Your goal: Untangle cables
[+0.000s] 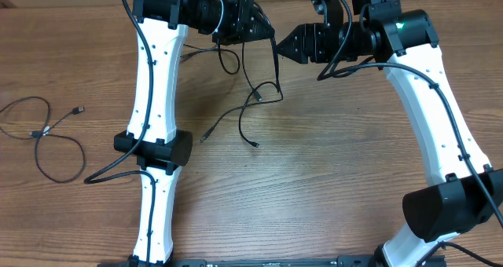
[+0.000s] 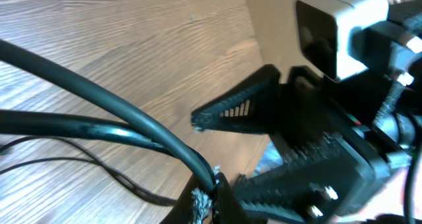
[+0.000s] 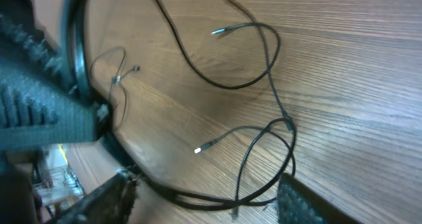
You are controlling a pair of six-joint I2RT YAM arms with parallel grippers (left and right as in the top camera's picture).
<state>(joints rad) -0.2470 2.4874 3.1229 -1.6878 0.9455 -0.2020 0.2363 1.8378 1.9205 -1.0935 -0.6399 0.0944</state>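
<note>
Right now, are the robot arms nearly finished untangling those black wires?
About partway, I'd say. Done: one thin black cord with silvery plugs lies by itself, left on the wooden table. In hand: the left hand is shut on a strand of the crossed bunch of thin black cords; the right hand is open beside it. Left: pulling that bunch apart.

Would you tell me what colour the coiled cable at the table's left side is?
Black cable, best seen overhead.

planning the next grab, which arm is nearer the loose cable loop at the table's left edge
Left. The left arm stands just beside the cable loop; the right arm is far off on the opposite side.
</note>
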